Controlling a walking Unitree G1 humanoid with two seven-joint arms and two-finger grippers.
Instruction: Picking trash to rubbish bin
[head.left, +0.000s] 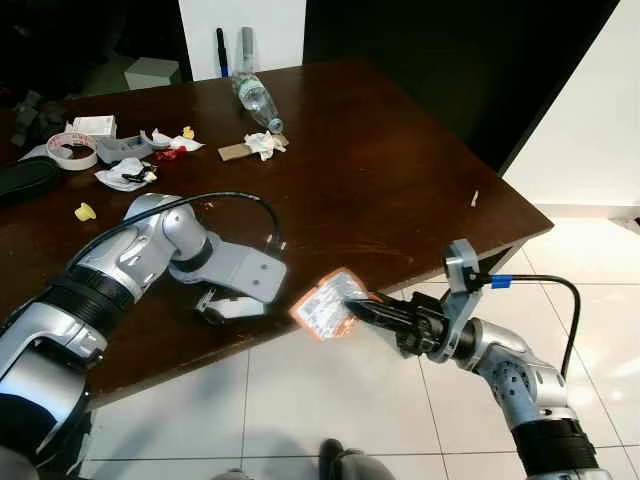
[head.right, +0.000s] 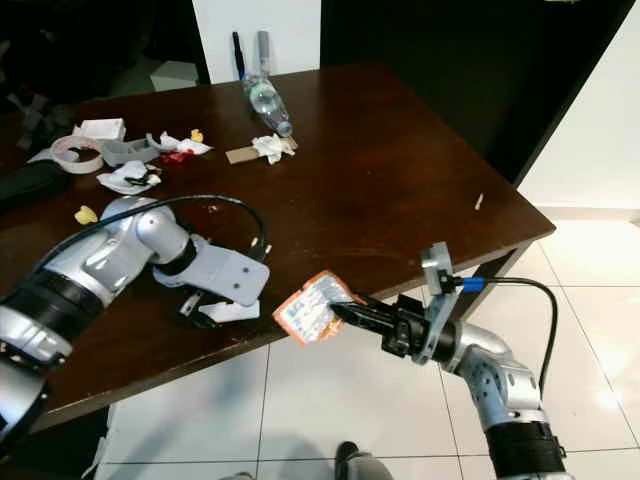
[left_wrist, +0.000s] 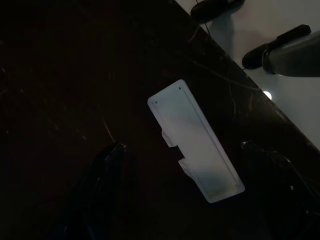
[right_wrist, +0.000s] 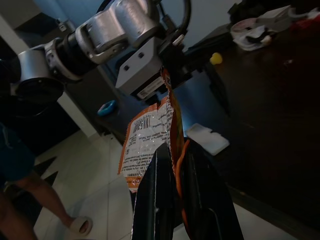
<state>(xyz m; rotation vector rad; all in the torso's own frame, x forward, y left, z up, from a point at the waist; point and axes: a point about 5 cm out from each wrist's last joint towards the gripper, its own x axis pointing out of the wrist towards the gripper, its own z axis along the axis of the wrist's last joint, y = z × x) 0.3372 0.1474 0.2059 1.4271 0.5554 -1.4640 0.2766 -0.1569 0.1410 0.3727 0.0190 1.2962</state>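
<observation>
Litter left on desk (head.left: 400, 180), well beyond both jaws: tape roll (head.left: 72, 150), crumpled tissues (head.left: 125, 176), yellow scraps (head.left: 85, 211), plastic bottle (head.left: 256, 101). Left gripper (head.left: 225, 303) hangs over white plastic plate (left_wrist: 195, 140), jaws spread either side of it, not touching. Right gripper (head.left: 372, 313) off desk edge over floor, jaws pinching orange snack wrapper (head.left: 326, 305). Judgement: one piece lifted, not yet binned; most remains.

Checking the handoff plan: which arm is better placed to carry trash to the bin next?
Right. The right gripper is shut on the orange wrapper past the table edge; the left gripper hovers open over a white plastic piece.
</observation>
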